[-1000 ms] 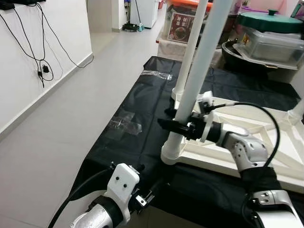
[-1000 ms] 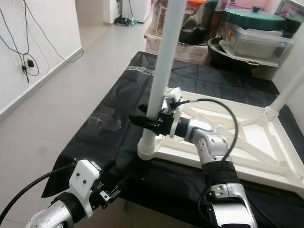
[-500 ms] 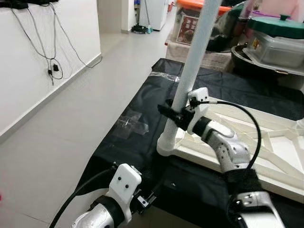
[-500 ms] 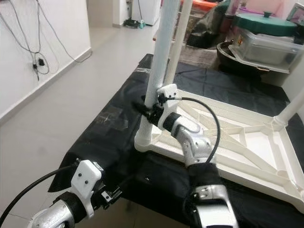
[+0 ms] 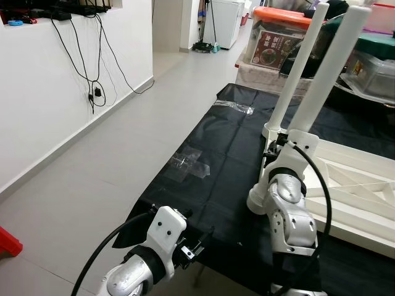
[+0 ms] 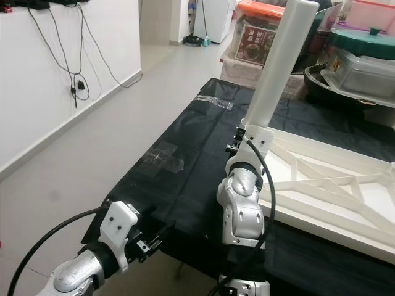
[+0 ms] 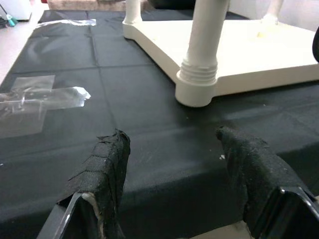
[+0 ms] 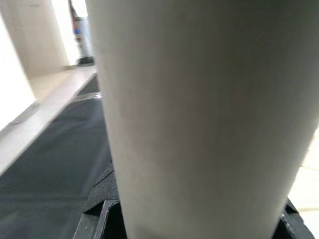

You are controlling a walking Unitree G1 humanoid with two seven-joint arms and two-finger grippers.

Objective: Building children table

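At the near corner of the upturned white children's table (image 5: 364, 185), right arm raised with forearm about level, its wrist pressed against the near white table leg (image 5: 324, 80). Right gripper (image 8: 199, 219) clamped round that leg, black fingers (image 8: 99, 211) flanking the white tube in the wrist view. Leg standing upright, screwed by a threaded collar into the corner socket (image 7: 197, 89) of the tabletop frame; second leg (image 5: 296, 68) upright just behind it, also seated in the frame.

Low at the table's near edge, left arm bent, left gripper (image 7: 174, 164) hovering over the black cloth (image 5: 216, 154), fingers (image 7: 107, 169) spread apart and holding nothing, aimed toward the corner socket.

Beneath the frame, a black cloth covering a low surface, with clear tape (image 5: 188, 165) patches stuck on it. Around it, pale tiled floor (image 5: 92, 172), white wall (image 5: 37, 92) with dangling black cables (image 5: 92, 61), stacked storage boxes (image 5: 278, 43) and a green-lidded container (image 6: 364, 43) behind.
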